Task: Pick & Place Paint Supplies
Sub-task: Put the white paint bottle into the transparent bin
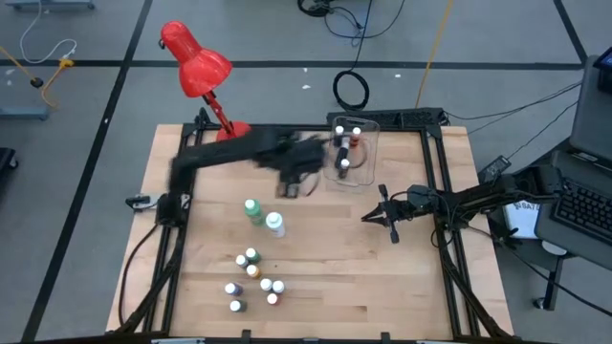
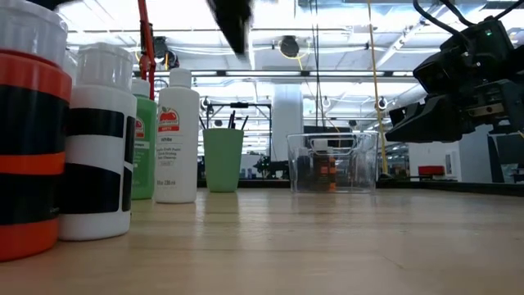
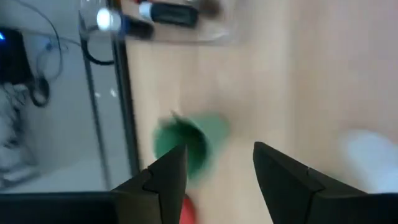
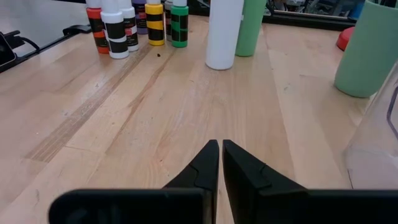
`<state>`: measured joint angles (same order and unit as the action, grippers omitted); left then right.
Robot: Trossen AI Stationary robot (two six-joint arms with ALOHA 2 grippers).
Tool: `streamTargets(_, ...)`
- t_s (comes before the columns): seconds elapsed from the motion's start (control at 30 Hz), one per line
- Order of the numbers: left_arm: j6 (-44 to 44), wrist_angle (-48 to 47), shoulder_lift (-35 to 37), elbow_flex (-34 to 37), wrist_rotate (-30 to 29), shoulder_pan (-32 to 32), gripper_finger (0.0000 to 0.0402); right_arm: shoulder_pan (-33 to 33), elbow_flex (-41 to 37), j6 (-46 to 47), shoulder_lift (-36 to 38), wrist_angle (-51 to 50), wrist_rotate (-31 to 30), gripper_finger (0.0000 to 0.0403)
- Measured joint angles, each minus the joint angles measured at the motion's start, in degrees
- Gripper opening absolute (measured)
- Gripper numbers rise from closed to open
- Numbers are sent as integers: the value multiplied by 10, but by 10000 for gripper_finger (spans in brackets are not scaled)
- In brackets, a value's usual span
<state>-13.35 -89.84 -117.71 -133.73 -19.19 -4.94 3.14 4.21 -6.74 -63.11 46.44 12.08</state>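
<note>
Lying flat and pale, the wooden tabletop (image 1: 316,277) shows long straight grain and a dark metal frame along its edges. Eight tiny white-capped paint bottles (image 1: 251,277) cluster near its front edge, with broad bare wood around them. Two taller smooth cylinders, a green bottle (image 1: 253,212) and a white bottle (image 1: 275,225), stand touching mid-table. At the far side, the clear plastic bin (image 1: 356,153) holds at least three more small bottles, beside the matte green cup (image 3: 186,142). Blurred, the left gripper (image 3: 214,168) hangs open and empty over the cup. Right gripper (image 1: 387,216) rests closed, empty, well apart.
</note>
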Motion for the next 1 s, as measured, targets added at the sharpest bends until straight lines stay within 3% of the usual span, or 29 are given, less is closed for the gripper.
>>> streamTargets(0.1,111,1,104,15,23,67,177,0,0,0,0,1,0,16)
streamTargets(0.2,182,-1,219,46,25,147,142,0,0,1,0,5,0,16)
streamTargets(0.3,293,3,336,115,-85,255,83,0,0,9,0,5,0,16)
streamTargets(0.4,417,20,449,245,-226,386,17,-1,0,14,0,6,0,16)
streamTargets(0.5,528,69,550,396,-318,501,11,-1,0,11,0,17,0,16)
streamTargets(0.57,567,114,596,489,-370,544,5,-1,0,10,0,27,0,16)
streamTargets(0.8,485,310,693,787,-478,567,2,-1,0,21,0,67,0,16)
streamTargets(1.0,327,546,823,961,-414,550,1,-1,0,28,0,86,0,16)
